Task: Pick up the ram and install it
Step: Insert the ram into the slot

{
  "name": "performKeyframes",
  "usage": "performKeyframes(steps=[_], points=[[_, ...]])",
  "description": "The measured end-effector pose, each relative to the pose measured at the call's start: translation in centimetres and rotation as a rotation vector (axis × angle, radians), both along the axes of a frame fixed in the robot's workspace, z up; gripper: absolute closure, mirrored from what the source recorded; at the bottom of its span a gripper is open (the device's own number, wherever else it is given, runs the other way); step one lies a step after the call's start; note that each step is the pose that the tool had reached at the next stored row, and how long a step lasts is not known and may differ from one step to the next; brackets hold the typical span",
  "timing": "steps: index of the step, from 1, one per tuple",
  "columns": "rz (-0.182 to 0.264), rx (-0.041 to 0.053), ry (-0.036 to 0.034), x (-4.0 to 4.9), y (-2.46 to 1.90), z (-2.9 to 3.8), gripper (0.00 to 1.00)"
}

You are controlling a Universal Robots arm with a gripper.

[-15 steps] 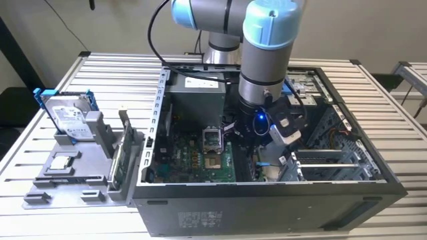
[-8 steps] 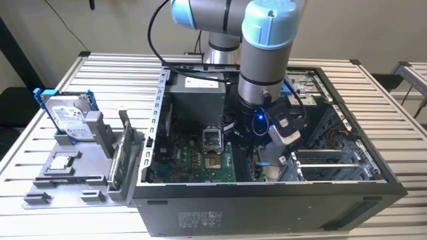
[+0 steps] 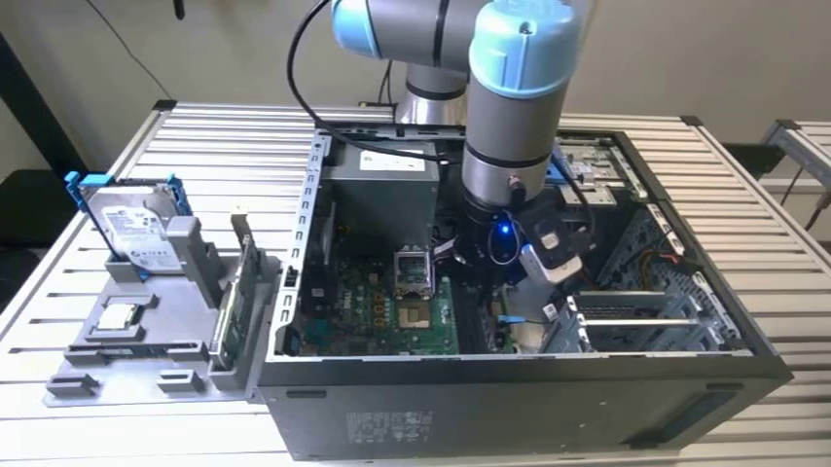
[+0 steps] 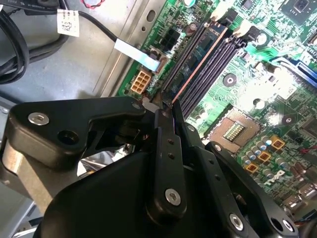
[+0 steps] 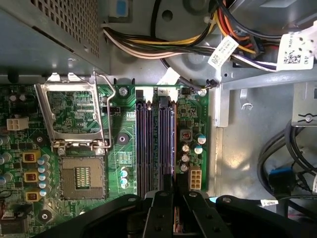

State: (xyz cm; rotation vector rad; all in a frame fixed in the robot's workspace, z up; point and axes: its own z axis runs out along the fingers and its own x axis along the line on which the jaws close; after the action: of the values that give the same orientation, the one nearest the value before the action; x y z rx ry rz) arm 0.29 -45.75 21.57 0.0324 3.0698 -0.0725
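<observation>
1. My hand [image 4: 166,106] is pinched on the ram [image 4: 198,62], which stands edge-on in one motherboard [image 5: 124,148] slot.
2. Four parallel memory slots [image 5: 154,144] are countable; one open processor socket [image 5: 81,176] lies beside them.
3. My arm [image 3: 517,117] reaches straight down into the computer case [image 3: 520,389] on the tabletop [image 3: 221,136]

Slatted metal surface [image 3: 156,146] under everything.
On it: an open computer case [image 3: 520,389] and a grey parts holder [image 3: 130,341] beside it.

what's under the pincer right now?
The pincer sits directly over the memory slots on the green motherboard, its tips pinched on the ram seated in one slot. Its body covers the near ends of the slots.
</observation>
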Motion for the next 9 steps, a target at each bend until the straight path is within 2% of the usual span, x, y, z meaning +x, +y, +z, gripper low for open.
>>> performKeyframes(steps=[6,9], points=[[0.0,-0.0008,0.0003,-0.01,-0.01,-0.56,0.85],[0.0,-0.0008,0.0002,-0.01,-0.01,-0.62,0.85]])
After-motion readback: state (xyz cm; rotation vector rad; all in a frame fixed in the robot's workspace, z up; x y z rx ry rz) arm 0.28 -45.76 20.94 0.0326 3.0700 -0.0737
